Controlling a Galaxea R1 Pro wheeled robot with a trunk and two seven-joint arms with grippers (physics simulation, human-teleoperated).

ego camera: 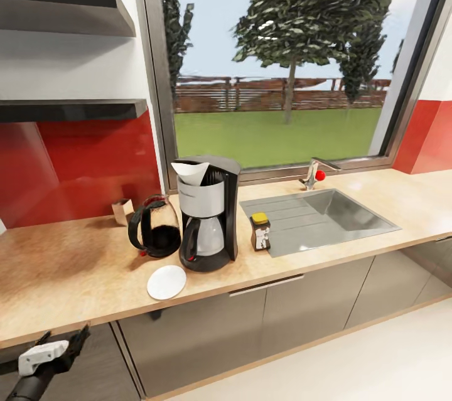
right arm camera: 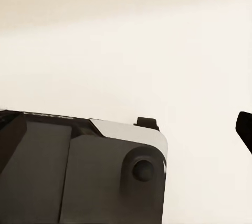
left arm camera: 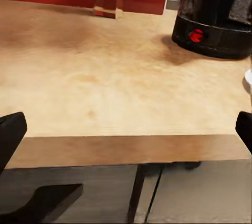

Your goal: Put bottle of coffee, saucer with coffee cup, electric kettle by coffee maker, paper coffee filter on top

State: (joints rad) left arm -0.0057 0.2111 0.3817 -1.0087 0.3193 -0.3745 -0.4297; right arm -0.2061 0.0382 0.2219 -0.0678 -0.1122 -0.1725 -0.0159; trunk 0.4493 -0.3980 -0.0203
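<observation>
Saucer (ego camera: pixel 166 282) lies bare near the coffee maker (ego camera: pixel 207 213): thin, rigid, chippable, best pinched at its rim. Left claw (left arm camera: pixel 126 129) hangs spread wide, empty; right claw's state I cannot tell.

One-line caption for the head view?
Black-and-silver coffee maker with white paper filter on top, flanked by black electric kettle, white saucer and yellow-lidded coffee bottle.
</observation>
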